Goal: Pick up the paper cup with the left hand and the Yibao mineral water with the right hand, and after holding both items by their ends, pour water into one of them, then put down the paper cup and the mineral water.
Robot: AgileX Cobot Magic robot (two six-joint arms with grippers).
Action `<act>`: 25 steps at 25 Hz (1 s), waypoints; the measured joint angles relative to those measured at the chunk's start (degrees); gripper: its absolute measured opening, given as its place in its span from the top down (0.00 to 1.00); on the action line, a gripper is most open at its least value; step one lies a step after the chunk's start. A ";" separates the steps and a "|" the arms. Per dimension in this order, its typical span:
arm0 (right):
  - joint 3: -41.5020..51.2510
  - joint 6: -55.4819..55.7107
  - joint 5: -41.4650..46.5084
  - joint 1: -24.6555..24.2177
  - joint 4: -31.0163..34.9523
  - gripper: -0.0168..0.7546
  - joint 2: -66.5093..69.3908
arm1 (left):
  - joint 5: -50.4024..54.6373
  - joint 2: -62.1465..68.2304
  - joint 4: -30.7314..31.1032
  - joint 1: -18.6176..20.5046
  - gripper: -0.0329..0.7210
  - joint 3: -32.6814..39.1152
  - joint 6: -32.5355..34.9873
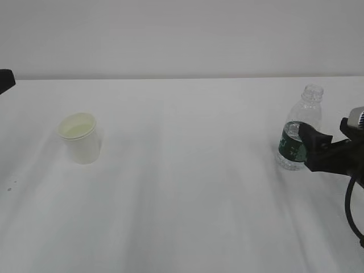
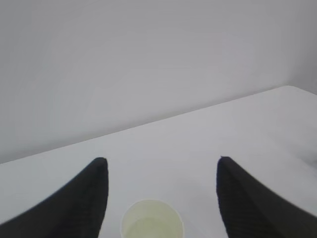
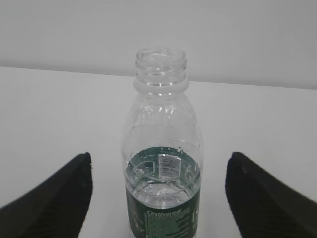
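Note:
The white paper cup [image 1: 81, 138] stands upright on the left of the table, its inside cream-white. In the left wrist view the cup [image 2: 152, 221] sits low between the two black fingers [image 2: 79, 198] of my left gripper [image 2: 162, 159], which is open and clear of it. The Yibao mineral water [image 1: 300, 128], capless with a dark green label, stands upright at the right. My right gripper [image 1: 302, 143] is open just short of it. In the right wrist view the bottle [image 3: 162, 148] stands midway between the fingers [image 3: 59, 198] with gaps on both sides, and water reaches about the label's top.
The white table [image 1: 187, 187] runs back to a pale wall. A black part of the left arm [image 1: 5, 79] shows at the far left edge. The right arm's grey module [image 1: 357, 116] and black cable [image 1: 350, 210] hang at the right edge.

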 joint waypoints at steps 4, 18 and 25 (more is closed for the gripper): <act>0.43 0.00 0.00 0.00 -0.13 0.16 -1.24 | 0.04 -1.65 0.28 0.00 0.30 0.00 -1.29; 0.43 0.00 0.00 0.00 -0.35 0.17 -2.98 | 0.04 -3.63 0.90 0.00 0.32 0.00 -2.68; 0.43 0.00 0.00 0.00 -0.35 0.17 -2.98 | 2.80 -3.63 0.06 0.00 0.33 -1.67 -3.04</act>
